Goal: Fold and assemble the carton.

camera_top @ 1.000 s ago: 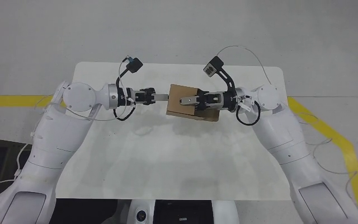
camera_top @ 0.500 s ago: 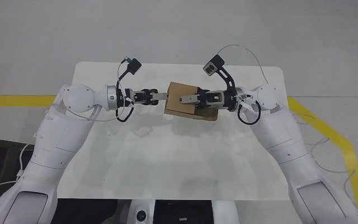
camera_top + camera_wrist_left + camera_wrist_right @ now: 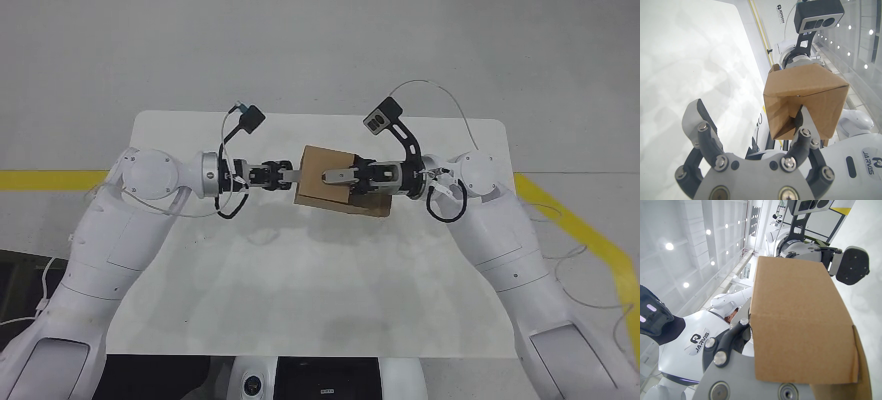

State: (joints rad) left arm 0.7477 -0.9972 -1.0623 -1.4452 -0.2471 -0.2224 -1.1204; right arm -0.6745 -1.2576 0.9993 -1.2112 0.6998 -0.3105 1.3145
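brown cardboard carton (image 3: pixel 312 165) hangs above the white table (image 3: pixel 300 280), between my two arms. my right gripper (image 3: pixel 330 180) pinches one wall so it can't drop. my left gripper (image 3: pixel 750 107) is spread wide, one finger poked inside the open end (i guess to help shape it).

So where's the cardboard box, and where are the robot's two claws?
carton (image 3: pixel 318 162), top view, on its bare upper face.
left gripper (image 3: pixel 751 108), left wrist view, midway between its spread fingertips.
right gripper (image 3: pixel 330 180), top view, at the fingertip lying over the carton.
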